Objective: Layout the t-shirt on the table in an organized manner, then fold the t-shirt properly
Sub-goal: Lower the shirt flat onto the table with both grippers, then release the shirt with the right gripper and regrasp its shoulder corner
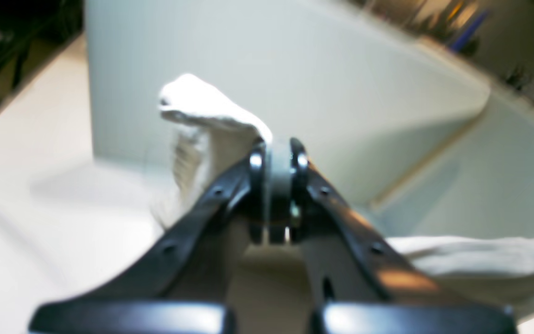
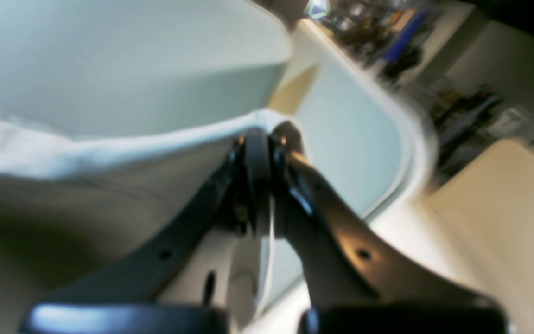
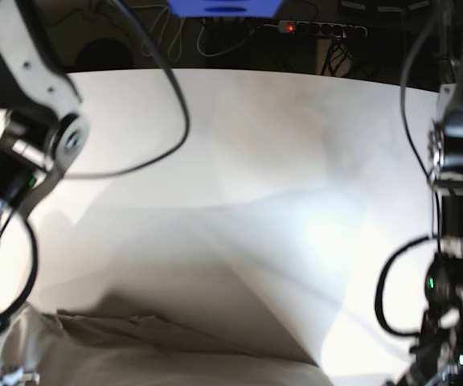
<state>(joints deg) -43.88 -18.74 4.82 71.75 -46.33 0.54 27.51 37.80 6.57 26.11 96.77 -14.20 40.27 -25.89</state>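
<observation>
Pale grey-beige t-shirt stretched taut above the white table, left gripper and right gripper each pinching a fabric edge, arms spread apart

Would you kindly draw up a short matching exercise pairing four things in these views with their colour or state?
Column one:
1. t-shirt
2. table
3. left gripper
4. power strip

Column two:
A. dark, at the far table edge, a red light glowing
B. smooth white surface
C. pale cloth, lifted and stretched
D. black jaws shut on cloth

Pairs: 1-C, 2-B, 3-D, 4-A
</observation>
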